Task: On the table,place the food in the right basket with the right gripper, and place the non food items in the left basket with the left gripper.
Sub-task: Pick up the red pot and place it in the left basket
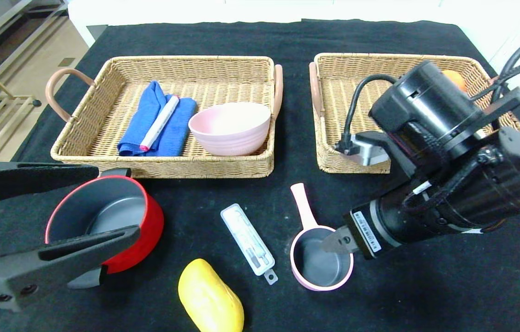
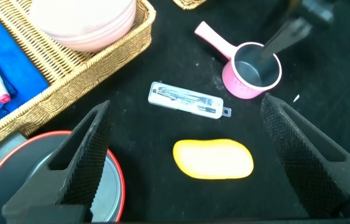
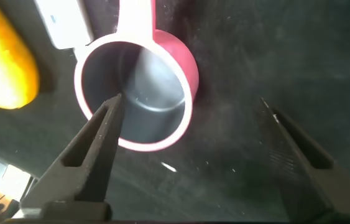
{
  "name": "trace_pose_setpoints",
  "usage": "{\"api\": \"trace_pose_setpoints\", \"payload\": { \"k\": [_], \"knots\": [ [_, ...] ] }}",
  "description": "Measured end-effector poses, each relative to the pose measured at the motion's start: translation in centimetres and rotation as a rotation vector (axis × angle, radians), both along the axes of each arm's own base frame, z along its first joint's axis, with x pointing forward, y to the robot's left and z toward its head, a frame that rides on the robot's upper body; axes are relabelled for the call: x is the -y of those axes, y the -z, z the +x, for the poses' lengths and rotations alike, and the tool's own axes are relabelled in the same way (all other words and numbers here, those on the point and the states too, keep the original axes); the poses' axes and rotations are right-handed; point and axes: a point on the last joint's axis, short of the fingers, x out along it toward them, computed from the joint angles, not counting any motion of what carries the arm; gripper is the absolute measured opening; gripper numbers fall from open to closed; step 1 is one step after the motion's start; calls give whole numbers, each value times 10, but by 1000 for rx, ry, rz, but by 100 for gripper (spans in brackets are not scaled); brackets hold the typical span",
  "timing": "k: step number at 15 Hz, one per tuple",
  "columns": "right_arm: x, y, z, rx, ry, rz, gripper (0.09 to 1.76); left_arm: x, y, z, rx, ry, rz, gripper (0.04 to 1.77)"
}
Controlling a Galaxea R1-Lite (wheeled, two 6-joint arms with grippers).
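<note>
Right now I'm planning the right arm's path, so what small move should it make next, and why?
Probably shift the right gripper from above the pink saucepan toward the right basket. Its jaws stand open and hold nothing, with one finger over the saucepan's bowl, a non-food item meant for the left gripper. The yellow fruit lies on the table, outside the right basket.
</note>
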Motion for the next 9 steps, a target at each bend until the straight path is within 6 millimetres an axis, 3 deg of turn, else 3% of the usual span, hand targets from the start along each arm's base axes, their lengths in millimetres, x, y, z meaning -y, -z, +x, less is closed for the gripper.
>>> {"api": "trace_pose_setpoints", "payload": {
  "k": [4, 9],
  "knots": [
    [22, -24, -15, 70, -10, 40, 160, 0, 1, 1, -4, -3, 3, 172],
    [51, -39, -32, 108, -71, 85, 165, 1, 3, 3, -13, -3, 8, 172]
  ]
}}
